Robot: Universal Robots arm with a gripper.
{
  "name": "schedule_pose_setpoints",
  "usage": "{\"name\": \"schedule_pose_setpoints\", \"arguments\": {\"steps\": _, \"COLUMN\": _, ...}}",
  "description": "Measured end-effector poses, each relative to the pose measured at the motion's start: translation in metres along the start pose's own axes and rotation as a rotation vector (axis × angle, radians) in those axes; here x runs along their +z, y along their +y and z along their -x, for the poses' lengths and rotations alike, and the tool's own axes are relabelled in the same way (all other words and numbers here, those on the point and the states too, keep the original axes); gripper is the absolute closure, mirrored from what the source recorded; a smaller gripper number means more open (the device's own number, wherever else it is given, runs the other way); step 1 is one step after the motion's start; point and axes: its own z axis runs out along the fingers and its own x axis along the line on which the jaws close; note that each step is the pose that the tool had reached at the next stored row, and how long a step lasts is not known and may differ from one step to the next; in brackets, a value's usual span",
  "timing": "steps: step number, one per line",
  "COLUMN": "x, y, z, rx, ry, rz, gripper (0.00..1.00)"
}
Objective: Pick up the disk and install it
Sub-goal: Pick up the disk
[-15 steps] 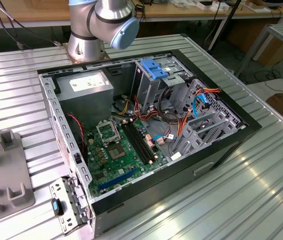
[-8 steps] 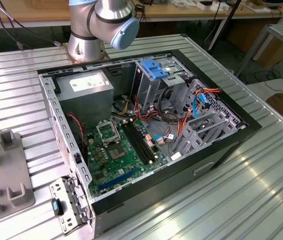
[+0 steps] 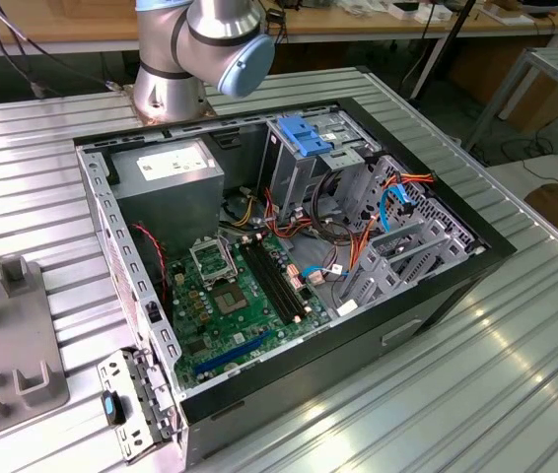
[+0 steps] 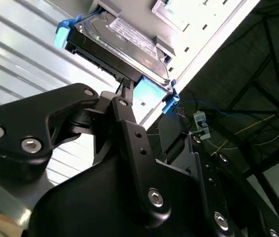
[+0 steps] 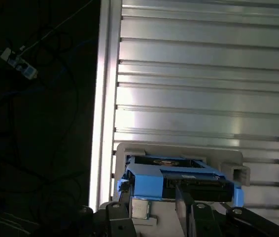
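Gripper (image 5: 161, 200) has its jaws apart, just beside the near end of the disk (image 5: 179, 177), and seems not to squeeze it yet. The disk sits in a grey holder (image 5: 179, 150) on the ribbed metal table (image 5: 203, 74), likely so its end pokes out for grabbing. In the exterior view, the open computer case (image 3: 102, 217) lies flat. From the motherboard (image 3: 230, 296), the drive cage (image 3: 304, 158) at 1 o'clock looks ready for it.
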Motion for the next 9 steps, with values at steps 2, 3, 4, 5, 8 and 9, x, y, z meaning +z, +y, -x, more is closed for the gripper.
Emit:
{"name": "schedule_pose_setpoints", "arguments": {"steps": 2, "x": 0.0002, "y": 0.0, "z": 0.0, "rx": -0.069, "ry": 0.0029, "rz": 0.0, "gripper": 0.52}}
{"name": "schedule_pose_setpoints", "arguments": {"steps": 3, "x": 0.0003, "y": 0.0, "z": 0.0, "rx": -0.093, "ry": 0.0038, "rz": 0.0, "gripper": 0.52}}
{"name": "schedule_pose_setpoints", "arguments": {"steps": 4, "x": 0.0003, "y": 0.0, "z": 0.0, "rx": -0.124, "ry": 0.0053, "rz": 0.0, "gripper": 0.52}}
{"name": "schedule_pose_setpoints", "arguments": {"steps": 5, "x": 0.0004, "y": 0.0, "z": 0.0, "rx": -0.159, "ry": 0.0067, "rz": 0.0, "gripper": 0.52}}
{"name": "schedule_pose_setpoints", "arguments": {"steps": 8, "x": 0.0007, "y": -0.0001, "z": 0.0, "rx": -0.299, "ry": 0.0127, "rz": 0.0, "gripper": 0.52}}
{"name": "schedule_pose_setpoints", "arguments": {"steps": 9, "x": 0.0008, "y": -0.0001, "z": 0.0, "rx": -0.355, "ry": 0.0151, "rz": 0.0, "gripper": 0.52}}
